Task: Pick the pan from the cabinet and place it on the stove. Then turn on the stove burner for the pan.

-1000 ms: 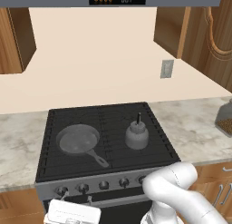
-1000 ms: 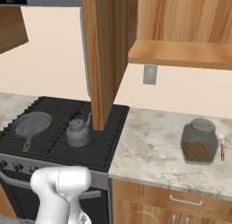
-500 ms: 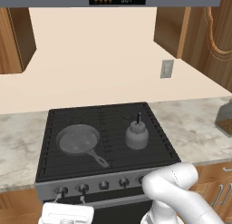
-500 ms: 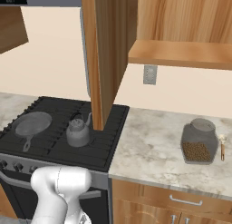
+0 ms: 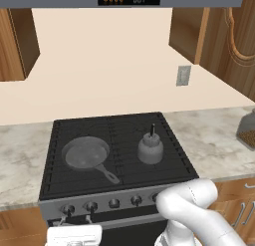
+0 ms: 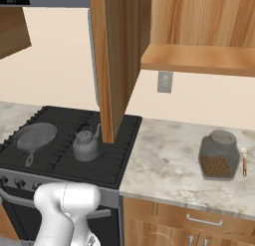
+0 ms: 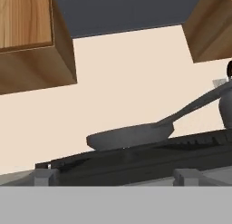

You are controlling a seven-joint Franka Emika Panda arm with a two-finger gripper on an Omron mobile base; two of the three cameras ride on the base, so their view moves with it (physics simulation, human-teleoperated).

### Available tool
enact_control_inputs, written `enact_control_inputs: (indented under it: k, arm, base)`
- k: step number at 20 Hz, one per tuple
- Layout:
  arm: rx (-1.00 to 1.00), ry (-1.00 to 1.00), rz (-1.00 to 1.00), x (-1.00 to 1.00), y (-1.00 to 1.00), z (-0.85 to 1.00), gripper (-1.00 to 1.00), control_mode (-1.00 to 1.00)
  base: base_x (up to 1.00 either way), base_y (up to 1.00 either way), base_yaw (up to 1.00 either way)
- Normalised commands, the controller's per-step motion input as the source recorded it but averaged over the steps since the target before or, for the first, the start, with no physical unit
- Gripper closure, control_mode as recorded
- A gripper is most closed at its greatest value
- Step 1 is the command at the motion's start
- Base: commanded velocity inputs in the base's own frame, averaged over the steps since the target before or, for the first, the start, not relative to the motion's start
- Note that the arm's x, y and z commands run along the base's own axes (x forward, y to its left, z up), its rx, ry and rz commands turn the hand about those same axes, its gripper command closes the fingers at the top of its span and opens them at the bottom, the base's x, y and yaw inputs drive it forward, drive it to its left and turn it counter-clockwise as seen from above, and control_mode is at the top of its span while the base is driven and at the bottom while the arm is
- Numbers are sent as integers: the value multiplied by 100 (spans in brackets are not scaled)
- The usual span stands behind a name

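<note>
On the left half of the stove (image 5: 119,135), in the centre left of the left base view, we saw the pan (image 5: 85,153) lying flat on the black grates, its long thin handle pointing toward the lower right of the frame and the front strip. Just beside it, on the right half of the cooktop, stood a small pale-grey kettle (image 5: 150,148) with a black knob; the two were apart. A row of dark round knobs (image 5: 113,203) ran along the grey front strip below them.

At the bottom left of that frame we saw the white hand with our tool (image 5: 73,221), low in front of the stove; its two thin fingers reached up to the knobs at the left end of the row. Its jaws stood apart, and we saw nothing between them. Whether a finger touched a knob we could not tell.

From the right base view, the pan (image 6: 35,136) sat at centre left and the kettle (image 6: 85,145) right of it. An open door of the cabinet (image 6: 113,61) hung over the stove's right edge. On the marble counter (image 6: 169,170) at the right stood a glass jar (image 6: 217,155) of brown contents.

The hand view looked low across the grates at the pan (image 7: 131,136), its handle rising to the upper right.
</note>
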Motion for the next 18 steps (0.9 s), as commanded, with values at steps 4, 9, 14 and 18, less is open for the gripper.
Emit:
enact_control_inputs:
  k: [4,9,14,18]
  arm:
    - [0,1,13,23,0,-37,-100,-100]
    - [6,0,7,23,1,-27,-100,-100]
    - [9,0,0,16,11,-32,-100,-100]
    - [12,0,0,3,6,-36,-100,-100]
  base:
    - [0,0,0]
    - [0,0,0]
    - [0,0,0]
    - [0,0,0]
